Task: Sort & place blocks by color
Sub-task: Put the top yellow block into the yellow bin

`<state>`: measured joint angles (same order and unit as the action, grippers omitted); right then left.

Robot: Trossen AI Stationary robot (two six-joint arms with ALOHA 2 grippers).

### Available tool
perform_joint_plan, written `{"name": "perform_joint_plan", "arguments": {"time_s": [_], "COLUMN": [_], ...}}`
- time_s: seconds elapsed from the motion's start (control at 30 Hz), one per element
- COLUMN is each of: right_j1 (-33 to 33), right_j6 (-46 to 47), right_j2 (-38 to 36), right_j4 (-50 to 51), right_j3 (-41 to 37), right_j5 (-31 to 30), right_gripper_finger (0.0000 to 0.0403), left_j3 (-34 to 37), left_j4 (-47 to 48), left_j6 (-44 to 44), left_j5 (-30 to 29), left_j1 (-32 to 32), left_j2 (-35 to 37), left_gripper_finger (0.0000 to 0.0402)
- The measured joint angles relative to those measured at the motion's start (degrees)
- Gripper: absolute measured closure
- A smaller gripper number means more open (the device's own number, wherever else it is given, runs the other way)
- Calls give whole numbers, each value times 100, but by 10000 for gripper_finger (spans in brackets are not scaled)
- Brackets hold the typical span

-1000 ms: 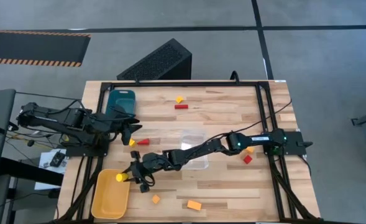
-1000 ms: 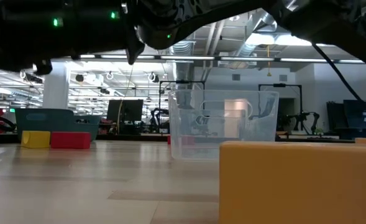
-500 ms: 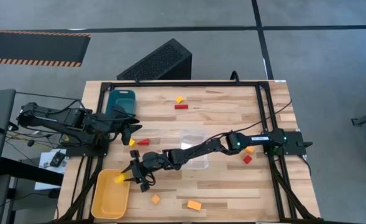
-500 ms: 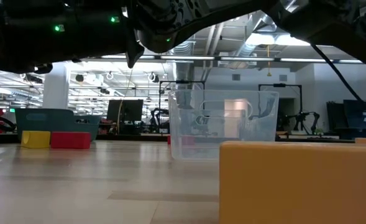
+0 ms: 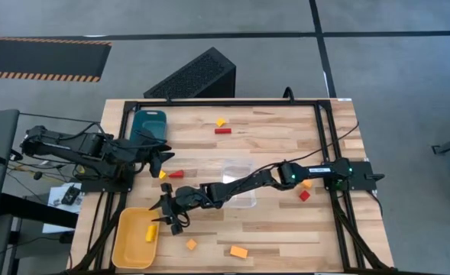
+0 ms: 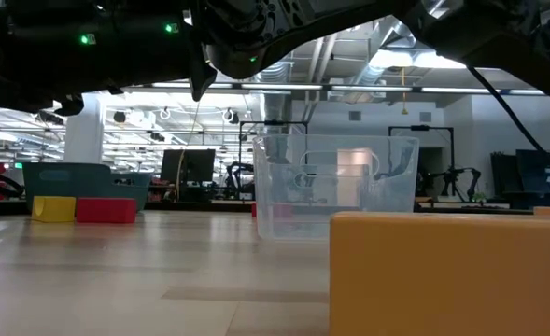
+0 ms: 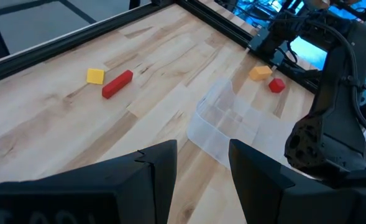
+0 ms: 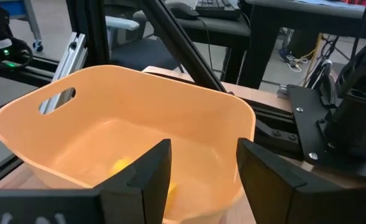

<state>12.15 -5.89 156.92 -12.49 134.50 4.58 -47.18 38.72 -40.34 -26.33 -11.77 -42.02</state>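
The right gripper (image 5: 163, 217) reaches across the table to the yellow tray (image 5: 127, 248) at the front left corner, hanging over the tray's inner rim with its fingers (image 8: 142, 171) spread apart and nothing between them. A yellow block (image 5: 151, 232) lies inside the tray, close to the rim just below that gripper; the right wrist view shows it on the tray floor (image 8: 122, 165).

The left gripper (image 5: 162, 156) waits near the left edge, beside the teal tray (image 5: 147, 126) at the back left corner, its fingers (image 7: 162, 163) apart and empty. Just in front of it on the wood lie a small yellow block (image 5: 163, 175) and a red wedge (image 5: 176, 174).

The clear plastic box (image 5: 238, 182) stands mid-table, partly under the right arm. Toward the back edge sit another yellow block (image 5: 221, 122) and a red bar (image 5: 222, 131). Near the right edge lie an orange block (image 5: 308, 183) and a red cube (image 5: 304, 195). Along the front edge rest a small orange block (image 5: 192, 244) and a larger orange block (image 5: 239, 251)
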Motion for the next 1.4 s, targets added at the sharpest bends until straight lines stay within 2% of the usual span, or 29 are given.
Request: {"name": "perform_joint_plan", "arguments": {"time_s": [0.13,0.3,0.57,0.73,0.97,1.07,1.17,1.4], "right_j1": [-1,-23,-232,-425,-701,-801,-890,-882], "right_j6": [215,949,1402,1339,1329,1296,1366,2221], "right_j2": [0,-120,-977,-1348,-1655,-1989,-2431,-3829], "right_j4": [31,363,2094,3026,3993,4019,3678,1499], "right_j3": [0,-1,9,0,-252,-687,-1438,-3970], "right_j5": [-41,-454,-666,-582,248,360,620,535], "right_gripper_finger": [199,204,232,274,345,366,387,393], "left_j3": [0,0,0,0,2,2,2,61], "left_j4": [7,48,50,51,50,50,77,184], "left_j6": [-71,-109,-111,-149,-157,-254,-331,-378], "left_j5": [-73,-142,-274,-308,-451,-466,-459,-517], "left_j1": [0,2,2,2,2,0,-10,-128], "left_j2": [0,0,0,0,0,0,-36,-170], "left_gripper_finger": [269,269,269,269,269,269,269,269]}}
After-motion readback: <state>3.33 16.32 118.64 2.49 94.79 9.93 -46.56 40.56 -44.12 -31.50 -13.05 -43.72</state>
